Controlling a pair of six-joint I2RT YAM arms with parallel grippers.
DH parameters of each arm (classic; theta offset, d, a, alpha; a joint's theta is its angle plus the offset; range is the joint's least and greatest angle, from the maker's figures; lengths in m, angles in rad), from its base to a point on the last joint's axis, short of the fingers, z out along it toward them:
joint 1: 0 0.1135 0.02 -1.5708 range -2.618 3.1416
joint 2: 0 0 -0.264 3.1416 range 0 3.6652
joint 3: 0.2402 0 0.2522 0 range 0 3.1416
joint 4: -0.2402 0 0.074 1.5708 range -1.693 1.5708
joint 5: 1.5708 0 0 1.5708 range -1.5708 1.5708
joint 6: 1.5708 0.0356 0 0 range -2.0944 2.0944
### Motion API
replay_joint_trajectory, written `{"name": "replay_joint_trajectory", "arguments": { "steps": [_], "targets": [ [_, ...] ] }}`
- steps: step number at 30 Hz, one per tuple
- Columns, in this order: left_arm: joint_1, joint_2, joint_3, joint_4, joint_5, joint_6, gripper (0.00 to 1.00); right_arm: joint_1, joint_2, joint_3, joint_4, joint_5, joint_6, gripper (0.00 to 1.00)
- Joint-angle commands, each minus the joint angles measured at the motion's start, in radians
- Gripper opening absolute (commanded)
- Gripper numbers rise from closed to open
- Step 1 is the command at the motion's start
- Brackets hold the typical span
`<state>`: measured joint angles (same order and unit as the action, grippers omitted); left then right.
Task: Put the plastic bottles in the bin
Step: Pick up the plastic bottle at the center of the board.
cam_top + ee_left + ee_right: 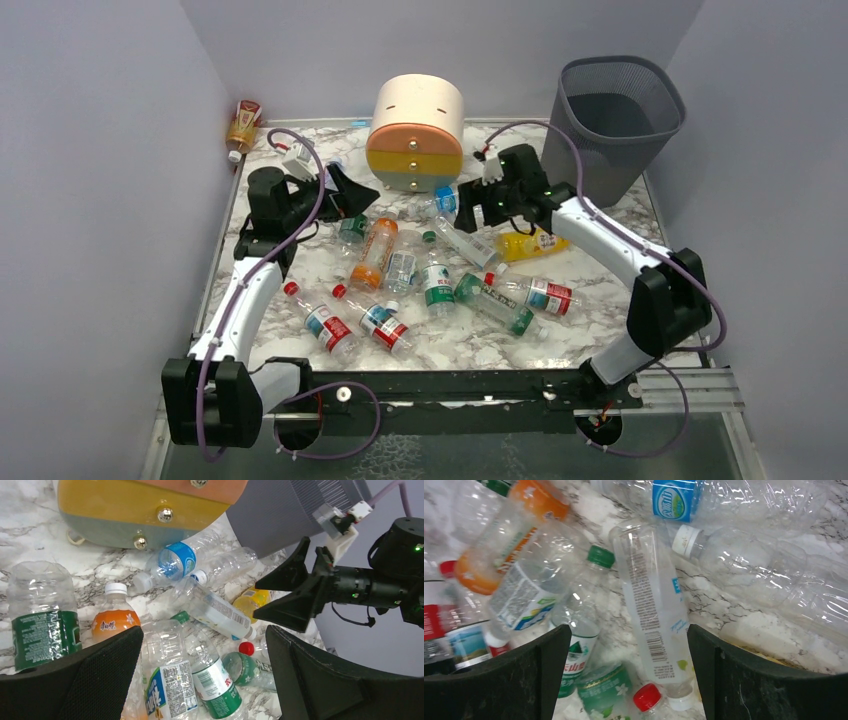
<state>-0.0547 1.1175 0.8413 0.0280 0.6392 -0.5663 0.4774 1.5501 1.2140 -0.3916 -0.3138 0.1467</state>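
Observation:
Several plastic bottles lie scattered on the marble table, among them an orange one, a yellow one and a green one. The dark mesh bin stands at the back right. My right gripper hangs open over a clear bottle with a white label, which lies on the table between its fingers. Open too, my left gripper hovers above two clear bottles, one with a blue-green label and one with a green label. Neither gripper holds anything.
A round cream, orange and yellow drawer unit stands at the back centre, right behind both grippers. One orange bottle leans in the far left corner. Walls close in the table on three sides. The two grippers are close to each other.

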Motion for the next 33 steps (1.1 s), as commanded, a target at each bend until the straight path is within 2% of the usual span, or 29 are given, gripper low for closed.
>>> {"name": "replay_joint_trajectory", "arguments": {
  "steps": [1, 6, 14, 23, 26, 33],
  "targets": [
    [0.000, -0.005, -0.041, 0.087, 0.067, -0.024, 0.99, 0.101, 0.096, 0.065, -0.054, 0.294, -0.082, 0.89],
    [-0.001, -0.004, -0.048, 0.094, 0.064, -0.022, 0.99, 0.169, 0.207, 0.113, -0.073, 0.424, -0.112, 0.83],
    [-0.001, -0.017, -0.071, 0.087, 0.047, -0.005, 0.99, 0.195, 0.298, 0.116, -0.065, 0.503, -0.120, 0.79],
    [-0.001, -0.008, -0.082, 0.095, 0.043, -0.007, 0.99, 0.199, 0.347, 0.106, -0.052, 0.487, -0.123, 0.78],
    [-0.001, -0.006, -0.083, 0.099, 0.042, -0.015, 0.99, 0.200, 0.350, 0.105, -0.049, 0.479, -0.123, 0.71],
    [-0.002, -0.004, -0.091, 0.102, 0.039, -0.021, 0.99, 0.200, 0.314, 0.095, -0.045, 0.468, -0.119, 0.44]
  ]
}}
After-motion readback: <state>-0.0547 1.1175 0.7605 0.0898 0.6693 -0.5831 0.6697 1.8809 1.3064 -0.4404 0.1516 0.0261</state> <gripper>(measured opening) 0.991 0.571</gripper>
